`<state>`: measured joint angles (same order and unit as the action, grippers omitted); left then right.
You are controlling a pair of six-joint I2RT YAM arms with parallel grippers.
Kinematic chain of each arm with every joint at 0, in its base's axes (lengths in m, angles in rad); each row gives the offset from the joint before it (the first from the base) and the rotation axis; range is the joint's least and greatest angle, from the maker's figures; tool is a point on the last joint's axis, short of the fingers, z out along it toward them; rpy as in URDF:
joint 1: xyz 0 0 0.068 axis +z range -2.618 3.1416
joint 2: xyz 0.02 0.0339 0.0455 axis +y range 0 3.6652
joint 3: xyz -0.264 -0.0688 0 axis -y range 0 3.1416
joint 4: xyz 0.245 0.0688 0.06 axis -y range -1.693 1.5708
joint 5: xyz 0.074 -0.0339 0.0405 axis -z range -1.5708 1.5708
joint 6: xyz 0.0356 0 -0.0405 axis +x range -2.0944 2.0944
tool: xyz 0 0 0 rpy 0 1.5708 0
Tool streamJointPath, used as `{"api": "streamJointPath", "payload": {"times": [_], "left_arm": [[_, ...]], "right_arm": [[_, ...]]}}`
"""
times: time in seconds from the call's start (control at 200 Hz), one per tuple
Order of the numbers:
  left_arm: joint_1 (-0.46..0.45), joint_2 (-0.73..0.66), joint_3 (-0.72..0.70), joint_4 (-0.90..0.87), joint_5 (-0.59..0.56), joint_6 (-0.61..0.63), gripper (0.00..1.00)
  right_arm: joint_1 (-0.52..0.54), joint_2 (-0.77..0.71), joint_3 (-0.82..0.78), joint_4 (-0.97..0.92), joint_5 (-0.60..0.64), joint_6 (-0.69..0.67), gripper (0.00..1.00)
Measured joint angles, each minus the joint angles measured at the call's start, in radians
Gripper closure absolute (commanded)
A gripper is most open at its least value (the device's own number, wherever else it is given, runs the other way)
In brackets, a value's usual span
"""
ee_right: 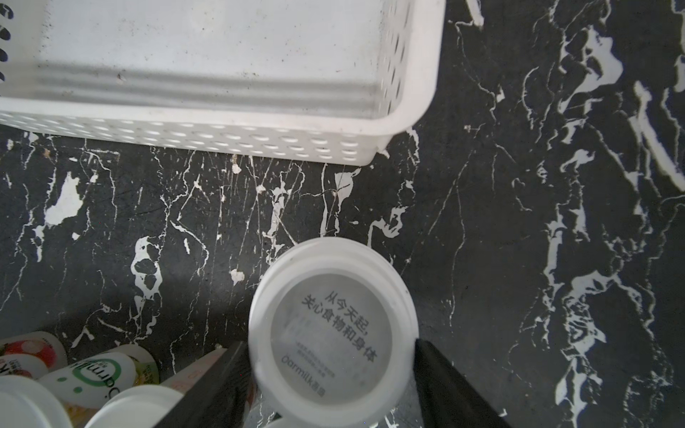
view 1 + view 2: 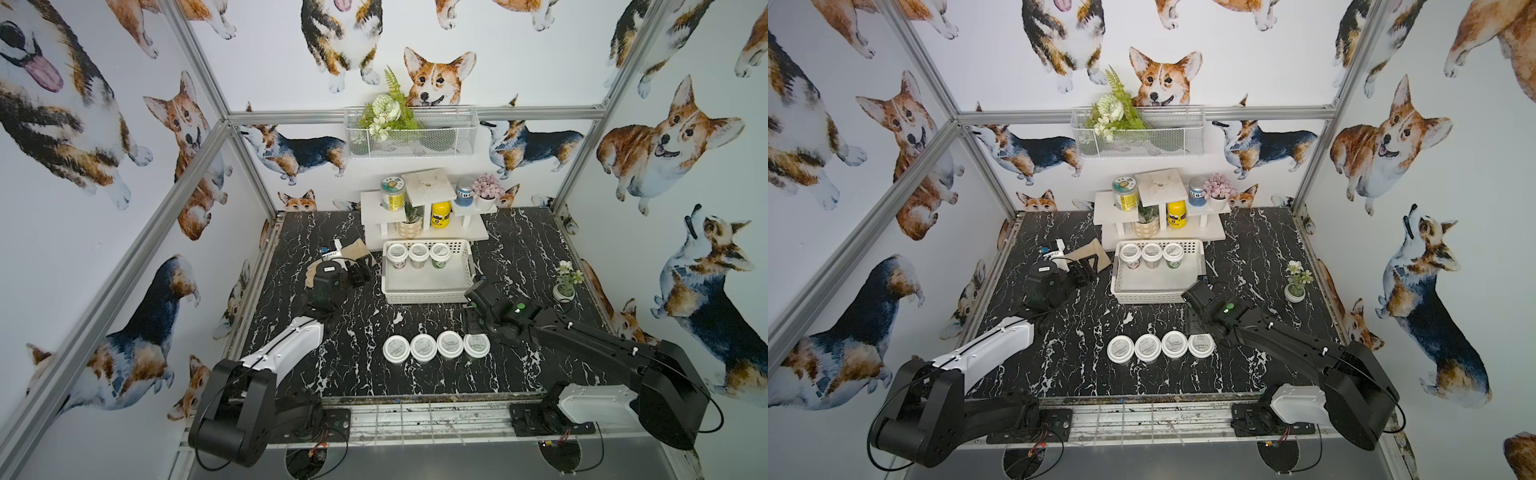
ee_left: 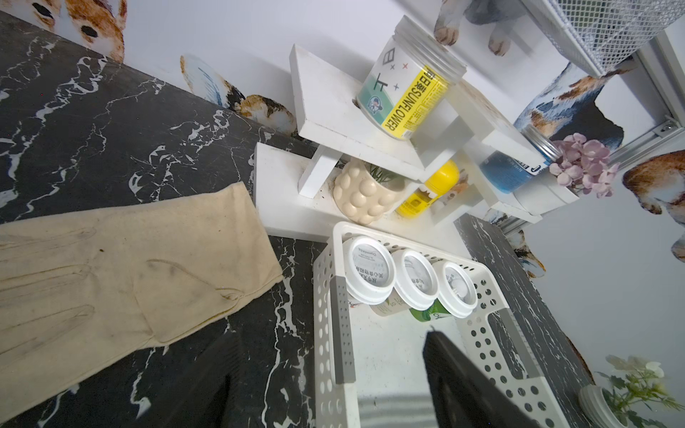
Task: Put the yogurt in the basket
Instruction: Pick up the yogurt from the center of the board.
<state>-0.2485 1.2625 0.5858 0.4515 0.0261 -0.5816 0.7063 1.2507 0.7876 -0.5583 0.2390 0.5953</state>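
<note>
Beige cloth glove (image 3: 129, 281) lay on the black marble-pattern tabletop (image 2: 353, 374), left of centre. The left gripper (image 2: 361, 275) was beside it, fingers apart and empty. White stepped shelf (image 2: 428, 187) stood just behind the white perforated plastic basket (image 2: 428, 296), centre frame. The basket held three white-lidded clear yogurt jars (image 2: 419, 252) along its far wall. A row of four jars (image 2: 424, 347) stood lower centre. The right gripper (image 1: 330, 342) straddled one jar (image 1: 330, 307), probably the row's right end. Could not tell whether the fingers pressed it.

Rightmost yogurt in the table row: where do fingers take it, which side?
Probably the body just under the wide lid of that yogurt, approached from above, pinched left and right: it stands upright.
</note>
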Motion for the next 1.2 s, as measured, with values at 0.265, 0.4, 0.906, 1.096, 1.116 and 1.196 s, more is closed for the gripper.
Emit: {"api": "streamJointPath", "payload": {"times": [0.265,0.4,0.906,1.096,1.116,1.196], "left_arm": [[0.000,0.000,0.000,0.000,0.000,0.000,0.18],[0.000,0.000,0.000,0.000,0.000,0.000,0.18],[0.000,0.000,0.000,0.000,0.000,0.001,0.18],[0.000,0.000,0.000,0.000,0.000,0.001,0.18],[0.000,0.000,0.000,0.000,0.000,0.001,0.18],[0.000,0.000,0.000,0.000,0.000,0.001,0.18]], "right_arm": [[0.000,0.017,0.016,-0.007,0.015,0.000,0.23],[0.000,0.018,0.016,-0.007,0.017,-0.001,0.23],[0.000,0.041,0.047,-0.028,0.024,-0.008,0.31],[0.000,0.028,0.077,-0.055,0.025,-0.015,0.32],[0.000,0.026,0.081,-0.058,0.024,-0.018,0.32],[0.000,0.023,0.097,-0.066,0.020,-0.024,0.32]]}}
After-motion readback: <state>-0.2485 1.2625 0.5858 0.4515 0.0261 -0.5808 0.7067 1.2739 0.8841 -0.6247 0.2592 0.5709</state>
